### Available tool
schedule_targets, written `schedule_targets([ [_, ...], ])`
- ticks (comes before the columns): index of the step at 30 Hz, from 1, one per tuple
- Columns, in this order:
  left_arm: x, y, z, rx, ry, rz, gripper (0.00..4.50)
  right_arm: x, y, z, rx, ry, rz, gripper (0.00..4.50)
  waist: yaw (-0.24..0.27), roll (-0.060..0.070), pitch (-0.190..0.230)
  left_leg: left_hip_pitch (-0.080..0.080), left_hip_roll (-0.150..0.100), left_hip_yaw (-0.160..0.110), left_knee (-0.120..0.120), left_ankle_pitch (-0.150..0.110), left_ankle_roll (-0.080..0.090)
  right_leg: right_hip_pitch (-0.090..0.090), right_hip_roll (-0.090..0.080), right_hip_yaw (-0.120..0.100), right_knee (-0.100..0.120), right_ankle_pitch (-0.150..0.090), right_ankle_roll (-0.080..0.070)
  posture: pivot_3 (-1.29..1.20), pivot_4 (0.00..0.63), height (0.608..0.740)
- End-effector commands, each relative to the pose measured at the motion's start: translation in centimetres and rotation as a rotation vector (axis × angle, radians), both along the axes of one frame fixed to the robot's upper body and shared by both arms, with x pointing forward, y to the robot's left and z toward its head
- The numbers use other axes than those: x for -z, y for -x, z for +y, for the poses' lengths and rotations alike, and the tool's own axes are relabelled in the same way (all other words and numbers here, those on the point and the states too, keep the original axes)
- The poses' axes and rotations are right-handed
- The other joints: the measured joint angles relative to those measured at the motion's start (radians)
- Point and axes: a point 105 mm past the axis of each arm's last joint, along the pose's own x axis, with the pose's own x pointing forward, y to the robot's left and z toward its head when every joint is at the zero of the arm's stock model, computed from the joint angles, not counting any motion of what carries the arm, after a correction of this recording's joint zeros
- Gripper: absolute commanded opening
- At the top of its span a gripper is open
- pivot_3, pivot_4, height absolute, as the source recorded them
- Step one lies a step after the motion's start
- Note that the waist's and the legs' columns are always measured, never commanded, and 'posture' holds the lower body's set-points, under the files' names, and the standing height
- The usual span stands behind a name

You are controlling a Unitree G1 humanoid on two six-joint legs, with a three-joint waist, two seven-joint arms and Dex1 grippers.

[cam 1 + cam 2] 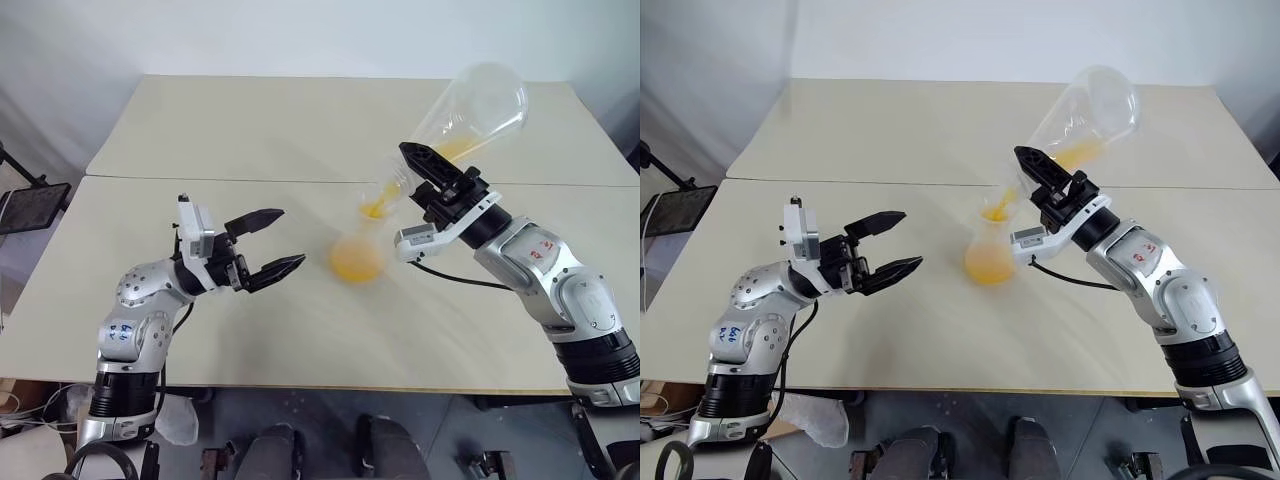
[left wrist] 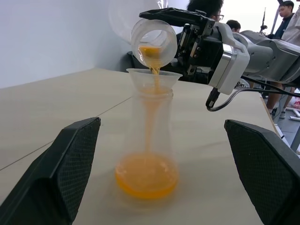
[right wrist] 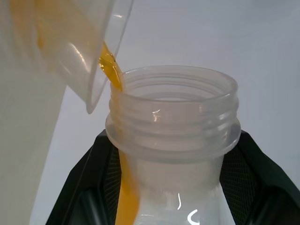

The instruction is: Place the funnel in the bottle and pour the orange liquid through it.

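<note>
from the head views, the right gripper (image 1: 1045,180) is clenched on the neck of a big flask (image 1: 475,105), tipped mouth-down over the bottle (image 1: 990,250), which stands on the table (image 1: 250,130) between the two arms; the left gripper (image 1: 265,245) hangs just beside the bottle with jaws released and holding nothing. in the left wrist view, the funnel (image 2: 153,77) sits in the bottle's mouth and the orange liquid (image 2: 146,176) runs through it in a thin stream, pooling at the bottom. in the right wrist view, the black fingers (image 3: 93,187) flank the flask's threaded neck. both vessels look like light, thin, slick plastic; with little liquid in it the bottle probably tips easily, so i would steady it low on the neck. i can read no label on them.
</note>
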Motion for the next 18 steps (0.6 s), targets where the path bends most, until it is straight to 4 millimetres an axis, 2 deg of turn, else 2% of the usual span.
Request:
schedule_targets([
  [1, -0.44, 0.4, 0.02, -0.001, -0.01, -0.041, 4.5, -1.9, 0.76, 0.16, -0.017, 0.014, -0.094, 2.42, 0.0, 0.0, 0.0, 0.0, 0.0, 0.0, 0.0, 0.0, 0.0, 0.0, 0.0, 0.0, 0.0, 0.0, 0.0, 0.0, 0.15, 0.74],
  [18, -0.3, 0.47, 0.09, -0.002, -0.013, -0.033, 4.5, -2.16, 0.78, 0.06, -0.013, 0.031, -0.114, 2.42, 0.0, 0.0, 0.0, 0.0, 0.0, 0.0, 0.0, 0.0, 0.0, 0.0, 0.0, 0.0, 0.0, 0.0, 0.0, 0.0, 0.15, 0.74],
])
